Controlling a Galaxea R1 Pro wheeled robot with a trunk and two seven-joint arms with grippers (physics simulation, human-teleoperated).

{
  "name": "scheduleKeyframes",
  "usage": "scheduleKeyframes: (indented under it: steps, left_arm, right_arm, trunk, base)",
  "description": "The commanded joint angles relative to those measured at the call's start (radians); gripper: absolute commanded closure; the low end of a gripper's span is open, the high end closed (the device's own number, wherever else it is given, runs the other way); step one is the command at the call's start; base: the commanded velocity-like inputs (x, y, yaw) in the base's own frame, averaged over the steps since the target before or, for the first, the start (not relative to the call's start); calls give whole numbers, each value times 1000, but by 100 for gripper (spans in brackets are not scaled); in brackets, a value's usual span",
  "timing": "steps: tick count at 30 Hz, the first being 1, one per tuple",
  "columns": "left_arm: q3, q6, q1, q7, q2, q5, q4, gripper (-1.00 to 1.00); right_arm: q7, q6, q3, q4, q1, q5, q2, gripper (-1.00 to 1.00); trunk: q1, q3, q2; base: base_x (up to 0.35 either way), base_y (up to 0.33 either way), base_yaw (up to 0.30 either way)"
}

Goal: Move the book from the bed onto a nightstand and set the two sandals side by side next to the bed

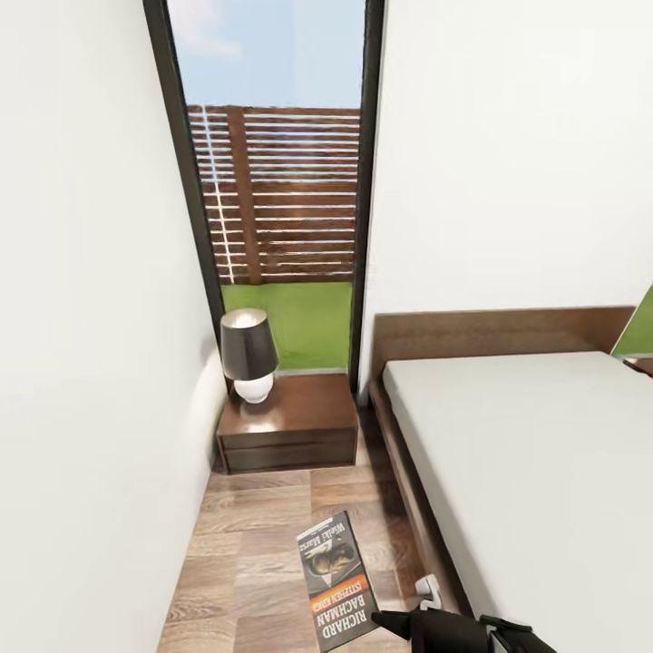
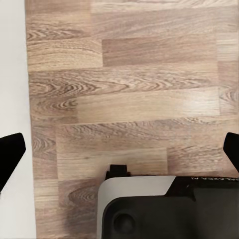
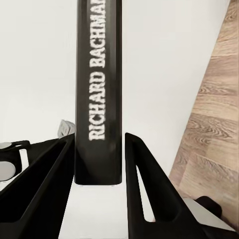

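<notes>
- Gripping the thin dark paperback book [image 3: 98, 89] by its spine end, the right gripper [image 3: 99, 164] has its two black fingers [image 3: 142, 184] pressed against either side of the spine, where the white lettering "RICHARD BACHMAN" runs along it.
- From the head view, the same book [image 1: 336, 580] shows its cover with an orange band and a greyish picture; it is held out above the wood-plank floor [image 1: 245, 562], with the right gripper [image 1: 394, 622] at its near corner, low in the picture.
- The left gripper [image 2: 119, 149] hangs over bare plank floor [image 2: 124, 99] with its dark fingertips [image 2: 10, 154] spread far apart at the two edges of its wrist view, nothing between them; a white wall [image 2: 12, 74] borders the floor on one side.
- Right of the book lies the large low bed [image 1: 535, 472], with a dark brown wooden frame, a plain headboard and a smooth pale grey-white mattress.
- Beyond the book, against the white wall on the left, stands the small square dark brown wooden nightstand [image 1: 290, 435], its glossy top serving as a counter.
- A lamp with a dark shade and a round white base [image 1: 248, 355] sits on the left part of that top.
- Behind the nightstand a tall dark-framed window [image 1: 272, 181] shows grass, a slatted brown fence and sky.
</notes>
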Motion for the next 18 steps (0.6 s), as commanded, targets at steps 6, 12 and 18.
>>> scheduleKeyframes:
  steps: [6,12,18]
  left_arm:
    - [-9,-4,-1,-1,0,10,2,-100]
    - [-8,-4,-1,-1,0,10,2,-100]
    - [-7,-6,0,-1,0,10,2,-100]
  right_arm:
    - [4,7,-11,0,-1,7,4,100]
    - [2,7,-11,0,-1,7,8,100]
    - [-6,7,-11,-2,0,10,21,100]
  trunk:
    - [1,-2,-2]
    - [1,-2,-2]
    - [1,-2,-2]
  base:
    - [238,0,0]
    - [258,4,0]
    - [265,62,0]
